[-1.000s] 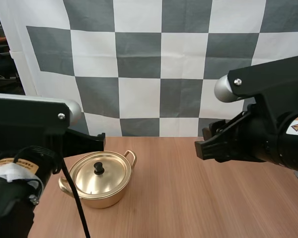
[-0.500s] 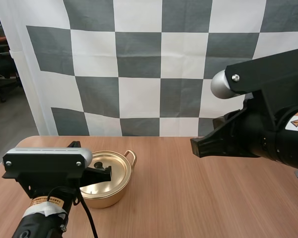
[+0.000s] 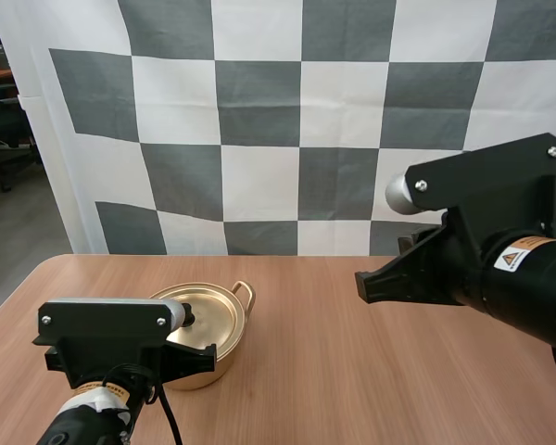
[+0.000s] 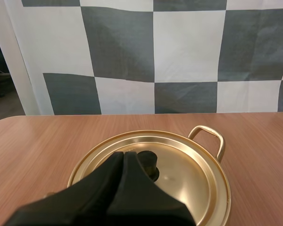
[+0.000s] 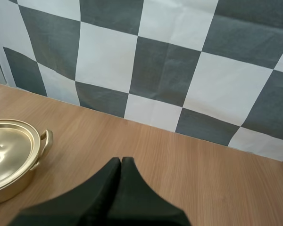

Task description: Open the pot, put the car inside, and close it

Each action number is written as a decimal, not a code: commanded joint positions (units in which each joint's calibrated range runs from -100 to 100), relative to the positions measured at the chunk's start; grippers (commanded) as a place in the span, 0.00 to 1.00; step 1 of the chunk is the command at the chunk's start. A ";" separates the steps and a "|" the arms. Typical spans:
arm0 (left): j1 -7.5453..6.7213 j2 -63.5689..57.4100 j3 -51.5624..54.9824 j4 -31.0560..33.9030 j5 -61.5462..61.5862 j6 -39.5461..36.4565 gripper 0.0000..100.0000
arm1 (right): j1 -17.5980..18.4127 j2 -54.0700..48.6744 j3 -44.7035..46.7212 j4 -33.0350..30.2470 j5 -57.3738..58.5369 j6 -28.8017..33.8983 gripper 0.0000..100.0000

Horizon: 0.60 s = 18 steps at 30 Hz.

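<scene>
The left arm [image 3: 107, 338] has sunk within the last second to just in front of the pot [image 3: 224, 324]. The left hand [image 4: 124, 156], fingers pressed together and empty, now points at the knob [image 4: 152, 165] of the lid [image 4: 193, 174], so I judge the opening has barely begun. The pot stands lidded toward the table's [image 3: 352, 371] left and back edges, its near side covered by the arm and its knob half hidden, so I cannot tell if the tips touch it. The right hand [image 5: 121, 162], likewise closed on nothing, hangs well apart.

A wooden table [image 3: 352, 371] carries one lidded gold pot [image 3: 219, 321].
</scene>
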 commanded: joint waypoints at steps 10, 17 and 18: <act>-0.05 0.00 0.00 -0.08 -0.99 -0.03 0.00 | 0.02 -0.14 11.10 4.98 -28.41 0.04 0.00; -0.05 0.00 0.00 -0.08 -0.99 -0.03 0.00 | 0.02 -4.27 20.90 5.25 -52.46 0.04 0.00; -0.05 0.00 0.00 -0.08 -0.99 -0.03 0.00 | 0.02 -5.30 22.90 5.25 -54.20 0.04 0.00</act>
